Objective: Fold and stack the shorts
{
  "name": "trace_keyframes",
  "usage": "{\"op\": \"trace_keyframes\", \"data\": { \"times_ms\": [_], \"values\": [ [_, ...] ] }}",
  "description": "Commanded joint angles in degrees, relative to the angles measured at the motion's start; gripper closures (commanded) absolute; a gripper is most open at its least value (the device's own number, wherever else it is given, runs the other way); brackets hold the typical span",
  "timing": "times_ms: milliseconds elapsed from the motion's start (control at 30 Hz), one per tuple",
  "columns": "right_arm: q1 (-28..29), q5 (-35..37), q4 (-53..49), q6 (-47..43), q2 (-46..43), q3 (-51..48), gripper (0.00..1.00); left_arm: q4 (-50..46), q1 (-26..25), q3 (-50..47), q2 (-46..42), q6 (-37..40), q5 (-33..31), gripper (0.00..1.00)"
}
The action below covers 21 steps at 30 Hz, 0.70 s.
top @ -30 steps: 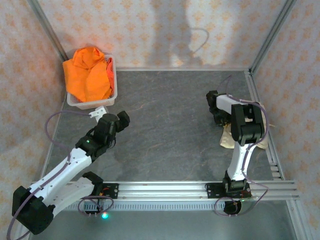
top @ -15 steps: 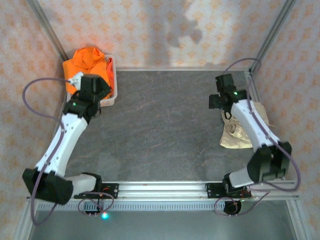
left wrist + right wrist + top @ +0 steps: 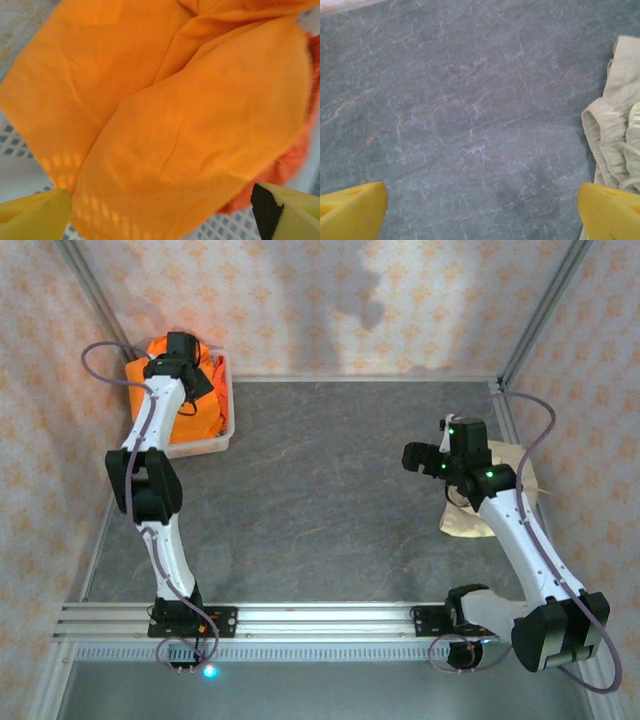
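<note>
Left jaws: wide apart with nothing between them, poised directly over the orange shorts (image 3: 165,115).
Right jaws: wide apart and empty, over the bare surface (image 3: 470,125).
Orange shorts: a crumpled heap in the white mesh basket (image 3: 226,430) at the far left corner, straight below the left jaws.
Heap axis: no clear long axis. One fold ridge runs obliquely to the line between the left jaws.
Beige shorts (image 3: 612,130): on the surface near its right edge, off to the right of the right jaws and not touching them.
Nearer arm: left for the orange heap, right for the beige pair.
Probable next move: a straight descent of the left jaws onto the top layer.
</note>
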Motion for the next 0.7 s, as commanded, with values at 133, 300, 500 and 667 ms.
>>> {"op": "trace_keyframes", "data": {
  "times_ms": [133,300,500,667],
  "values": [
    [-0.1,-3.1,3.0,3.3,-1.6,-1.4,0.03,-10.1,2.4,10.0,12.3,3.3,1.6,0.12],
    [-0.1,-1.6,1.5,2.6,-1.5,-1.4,0.03,-11.0,2.7,13.4,17.3,4.0,2.9,0.37],
    [-0.1,-1.4,1.5,2.8,-1.5,-1.7,0.03,-11.3,2.7,13.5,12.3,3.6,2.3,0.76],
    [-0.1,-1.5,1.5,3.0,-1.5,-1.6,0.03,-9.8,2.7,13.4,2.2,3.9,0.3,0.88]
  ]
}}
